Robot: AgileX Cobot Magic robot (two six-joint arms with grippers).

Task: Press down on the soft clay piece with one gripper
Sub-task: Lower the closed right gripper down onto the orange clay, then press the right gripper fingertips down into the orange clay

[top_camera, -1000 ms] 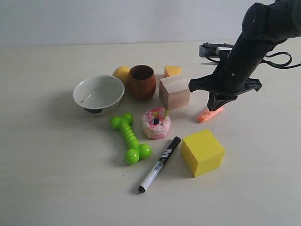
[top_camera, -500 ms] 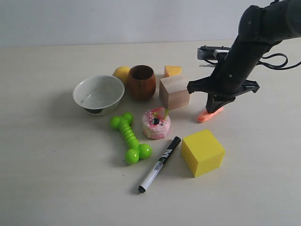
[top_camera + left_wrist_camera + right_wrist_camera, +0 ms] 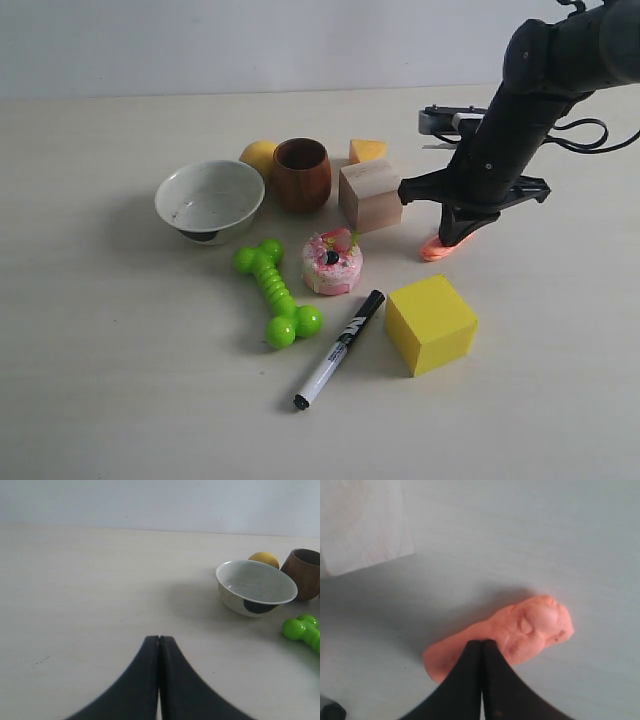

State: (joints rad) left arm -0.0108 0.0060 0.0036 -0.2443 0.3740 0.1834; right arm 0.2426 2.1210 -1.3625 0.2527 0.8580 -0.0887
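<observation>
The soft clay piece [image 3: 437,246] [image 3: 520,630], a small salmon-orange lumpy blob, lies on the table right of the wooden block [image 3: 371,195]. My right gripper [image 3: 457,234] [image 3: 481,642] stands over it, shut, its closed tips touching the clay's middle. Part of the clay is hidden under the fingers [image 3: 465,680]. My left gripper [image 3: 159,639] is shut with nothing in it, high over bare table left of the white bowl [image 3: 256,587]; the exterior view does not show it.
Around the clay stand a yellow cube [image 3: 430,323], a pink-white cake toy [image 3: 332,262], a black-and-white marker [image 3: 338,347], a green bone toy [image 3: 277,292], a white bowl [image 3: 210,200], a brown wooden cup [image 3: 301,174], a yellow ball [image 3: 258,156] and an orange wedge [image 3: 366,150].
The right arm has shifted slightly and come lower onto the clay, whose visible part has shrunk under the tips. Everything else has stayed put.
</observation>
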